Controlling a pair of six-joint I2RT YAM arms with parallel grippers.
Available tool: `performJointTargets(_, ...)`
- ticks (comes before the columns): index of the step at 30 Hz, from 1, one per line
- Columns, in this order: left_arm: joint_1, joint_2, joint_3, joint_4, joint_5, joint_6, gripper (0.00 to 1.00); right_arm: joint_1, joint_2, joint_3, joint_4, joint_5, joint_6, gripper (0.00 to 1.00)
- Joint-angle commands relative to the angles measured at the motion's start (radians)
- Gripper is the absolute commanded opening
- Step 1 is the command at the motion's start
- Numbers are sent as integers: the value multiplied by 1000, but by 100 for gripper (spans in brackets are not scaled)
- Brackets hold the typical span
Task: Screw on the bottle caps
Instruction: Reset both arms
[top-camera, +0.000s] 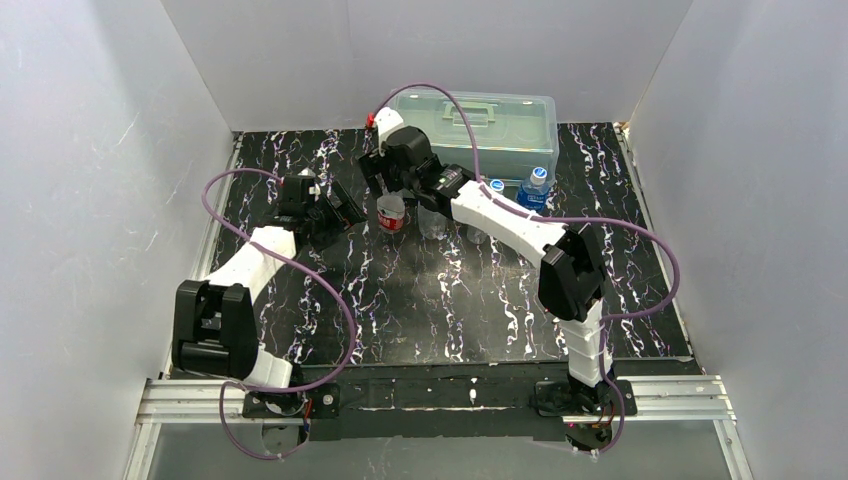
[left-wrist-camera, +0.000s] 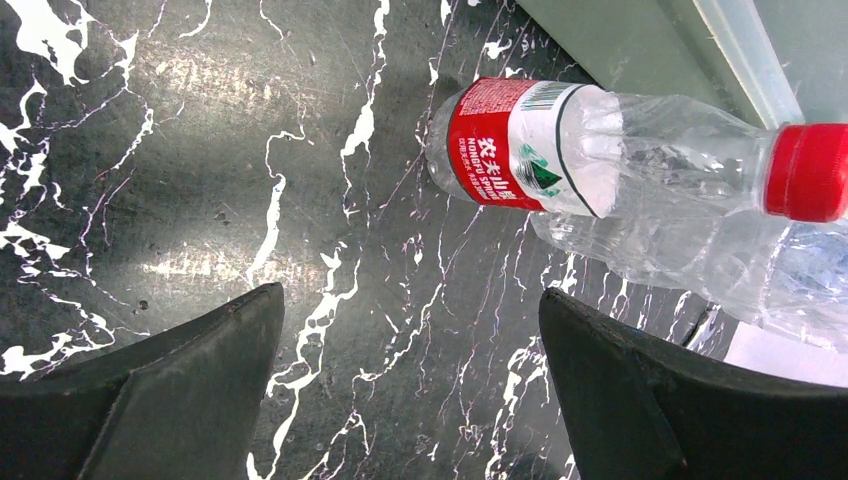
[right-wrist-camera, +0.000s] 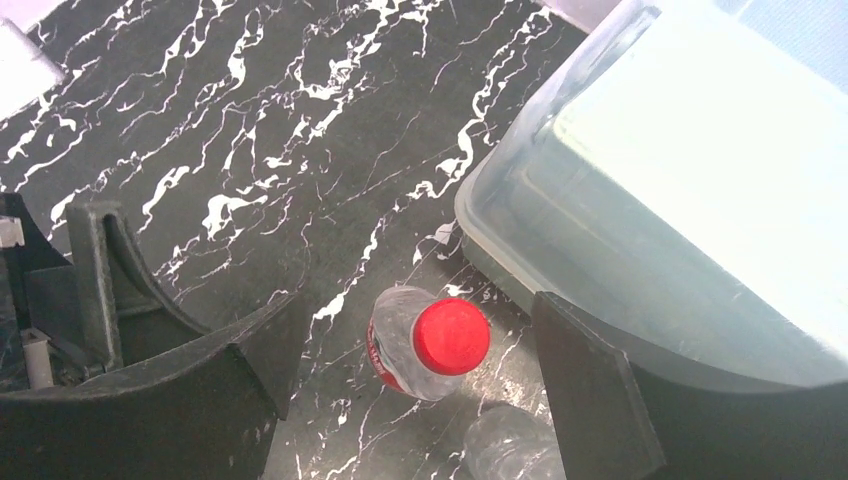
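Below your wide-open right gripper, the bottle looks light and crushable; take it gently at mid-body with the equally wide left gripper.

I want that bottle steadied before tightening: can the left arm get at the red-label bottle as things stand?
Probably yes. The left tool is open and faces the red-label bottle across the table, nothing between. The right tool, open above the red cap, could crowd a high grip.
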Motion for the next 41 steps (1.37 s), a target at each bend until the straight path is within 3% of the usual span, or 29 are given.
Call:
performJointTargets(1, 3, -75, 11, -31, -2, 47, 98, -7, -17, 94, -28, -1, -15, 92)
performJointTargets(11, -26, -234, 90, -175, 90, 255, 98, -9, -184, 89, -142, 16, 79, 98)
performJointTargets(20, -239, -416, 196, -316, 12, 420, 98, -10, -572, -239, -129, 39, 222, 98)
performJointTargets(22, -274, -421, 232, -329, 38, 436, 98, -10, -664, -316, -118, 42, 261, 98)
performJointTargets(28, -370, -352, 378, -469, -90, 454, 98, -10, -855, -470, -125, 37, 344, 98)
performJointTargets(34, -385, -365, 398, -493, -146, 461, 98, -10, -943, -545, -124, 21, 379, 98)
performJointTargets(41, -385, -378, 382, -498, -186, 476, 98, -10, -936, -539, -142, 21, 370, 98)
